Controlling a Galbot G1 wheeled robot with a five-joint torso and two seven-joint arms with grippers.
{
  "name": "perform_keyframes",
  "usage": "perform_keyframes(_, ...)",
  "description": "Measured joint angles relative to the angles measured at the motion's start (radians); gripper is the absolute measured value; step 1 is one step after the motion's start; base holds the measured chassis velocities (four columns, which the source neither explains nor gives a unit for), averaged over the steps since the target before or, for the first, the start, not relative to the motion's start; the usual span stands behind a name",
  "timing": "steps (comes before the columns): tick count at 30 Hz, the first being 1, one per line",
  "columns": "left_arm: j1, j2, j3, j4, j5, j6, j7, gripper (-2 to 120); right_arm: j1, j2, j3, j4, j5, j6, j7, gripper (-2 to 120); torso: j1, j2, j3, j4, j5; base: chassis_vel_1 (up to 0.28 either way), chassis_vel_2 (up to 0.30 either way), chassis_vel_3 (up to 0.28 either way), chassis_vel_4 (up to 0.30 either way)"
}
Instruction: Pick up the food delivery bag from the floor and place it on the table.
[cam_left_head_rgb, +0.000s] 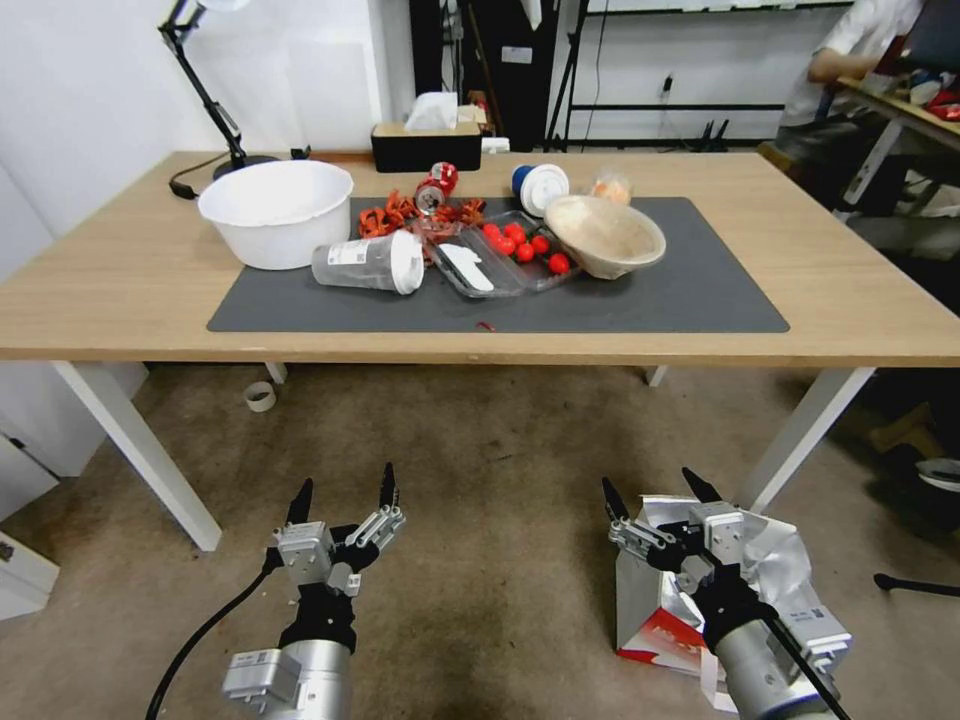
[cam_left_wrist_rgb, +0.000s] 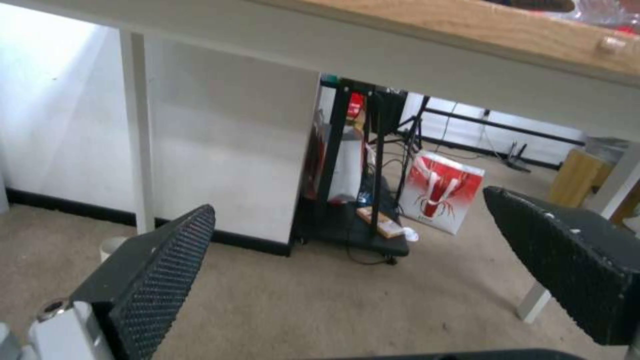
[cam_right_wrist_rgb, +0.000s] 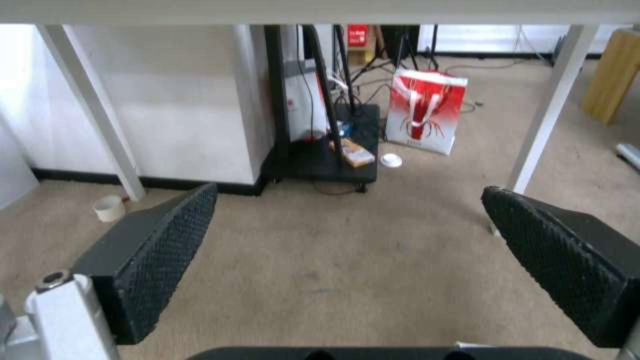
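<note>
Food delivery bag (cam_left_head_rgb: 660, 610) on floor (cam_left_head_rgb: 500, 480), directly under right hand (cam_left_head_rgb: 655, 500), not gripped. Both hands released, fingers spread; left hand (cam_left_head_rgb: 343, 497) well apart from bag. Table (cam_left_head_rgb: 120, 280) beyond both hands.

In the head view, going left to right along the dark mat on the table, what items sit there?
Large white plastic bowl → clear plastic cup lying on its side → clear plastic tray of red cherry tomatoes → pale beige tilted bowl, all on the light-wood table.
</note>
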Motion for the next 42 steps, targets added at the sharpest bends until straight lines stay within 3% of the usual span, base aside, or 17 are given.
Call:
perform_keyframes(3,0.001,-0.002,0.0,0.0,0.005,0.0,-0.001,100,0.001,-0.004,0.001,0.001,0.004,0.043,0.001,100,-0.004,-0.012,-0.007,0.0002,-0.0003,0.0,0.0,0.0,0.0)
perform_keyframes(42,0.004,-0.004,-0.005,0.006,0.019,-0.007,0.0,100,0.008,-0.006,0.001,-0.008,0.009,0.045,-0.001,100,-0.061,-0.168,-0.107,0.0,-0.0001,0.0,0.0,0.0,0.0)
